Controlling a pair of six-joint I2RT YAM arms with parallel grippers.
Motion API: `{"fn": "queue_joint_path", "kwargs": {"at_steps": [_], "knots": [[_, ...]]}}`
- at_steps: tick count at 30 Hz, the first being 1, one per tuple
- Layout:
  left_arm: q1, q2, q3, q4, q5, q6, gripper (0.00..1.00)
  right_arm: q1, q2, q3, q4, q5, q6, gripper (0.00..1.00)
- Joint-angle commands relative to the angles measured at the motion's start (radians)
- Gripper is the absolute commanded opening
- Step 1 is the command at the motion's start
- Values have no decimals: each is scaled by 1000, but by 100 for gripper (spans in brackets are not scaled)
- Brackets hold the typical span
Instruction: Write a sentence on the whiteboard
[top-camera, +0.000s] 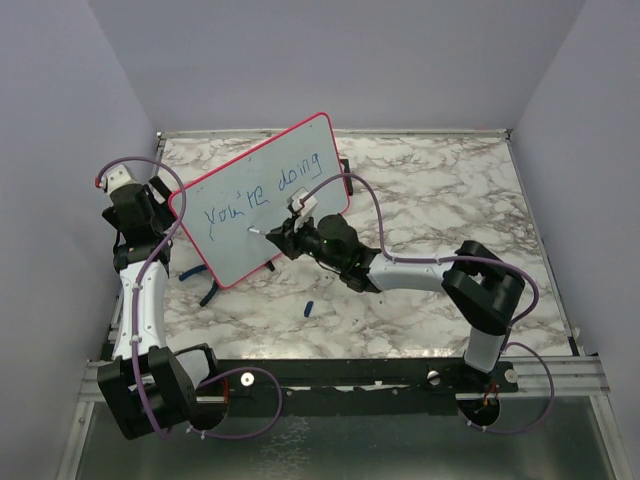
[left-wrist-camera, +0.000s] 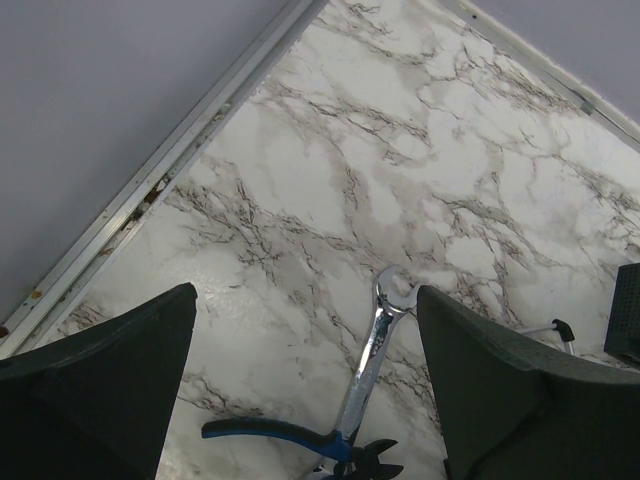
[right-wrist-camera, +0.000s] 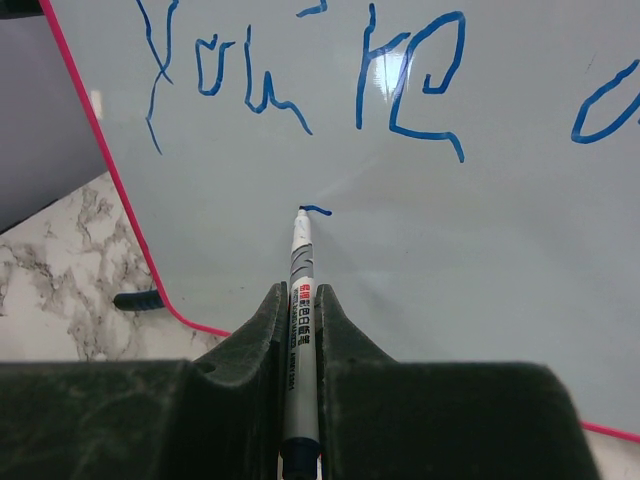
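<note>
Right wrist view: the right gripper (right-wrist-camera: 300, 293) is clamped narrowly on a white marker (right-wrist-camera: 299, 340), its two dark fingers pressing the barrel from both sides, with the tip touching the whiteboard (right-wrist-camera: 470, 260). At the tip lies a short blue stroke (right-wrist-camera: 317, 209), set below the first line of writing. Above it the sentence (top-camera: 262, 194) reads "you're doing" in blue handwriting, running up across the pale surface toward the board's far right corner. From the top camera, the red-framed board stands tilted on the left half of the marble table (top-camera: 450, 190), its face toward the right arm, which reaches across from the near right edge. A small blue cap (top-camera: 309, 306) lies on the table just in front of the board. The left gripper (left-wrist-camera: 305, 370) sits by the board's left edge, jaws spread wide with nothing between them. Its wrist camera looks down on bare marble, where a silver wrench (left-wrist-camera: 372, 350) lies touching a pair of blue-handled pliers (left-wrist-camera: 280, 432).
</note>
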Motion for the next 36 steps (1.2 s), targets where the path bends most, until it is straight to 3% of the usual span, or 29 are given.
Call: {"fn": "queue_joint_path", "kwargs": {"at_steps": [1, 21, 36], "knots": [[-12, -7, -8, 15, 38, 4, 92, 1, 39, 28, -35, -7, -24, 0], [-12, -8, -10, 15, 38, 3, 92, 1, 5, -40, -38, 91, -38, 0], [-12, -8, -10, 15, 38, 3, 92, 1, -27, -3, -1, 133, -69, 0]]}}
